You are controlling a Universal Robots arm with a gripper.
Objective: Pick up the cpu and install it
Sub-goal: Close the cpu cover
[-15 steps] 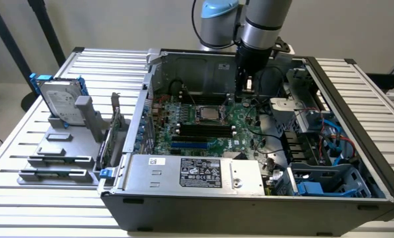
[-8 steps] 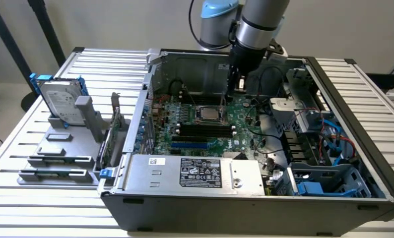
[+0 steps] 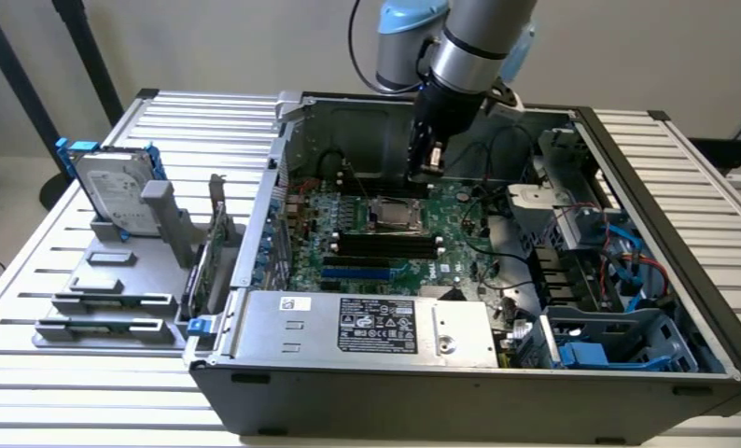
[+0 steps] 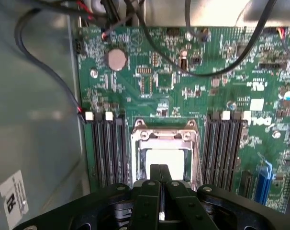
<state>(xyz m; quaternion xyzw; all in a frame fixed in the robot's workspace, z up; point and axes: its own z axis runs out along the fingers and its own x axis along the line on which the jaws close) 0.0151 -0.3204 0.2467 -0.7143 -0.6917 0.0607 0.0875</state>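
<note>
Exterior view: I see the gripper (image 3: 426, 171) hanging inside the open computer case (image 3: 470, 378), over the motherboard (image 3: 389, 238). Wrist view: its fingers (image 4: 154, 173) are clenched together, and the cpu (image 4: 164, 157) lies in the socket frame (image 4: 141, 139) just beneath them

The motherboard (image 4: 130, 100) was seen as glossy green laminate, its socket frame (image 4: 165, 135) as bright bare metal. The fingers (image 4: 152, 191) were finished in matt black. The case (image 3: 470, 392) was made of dull grey sheet metal, the table (image 3: 694, 187) of ribbed, satin metal slats.
</note>
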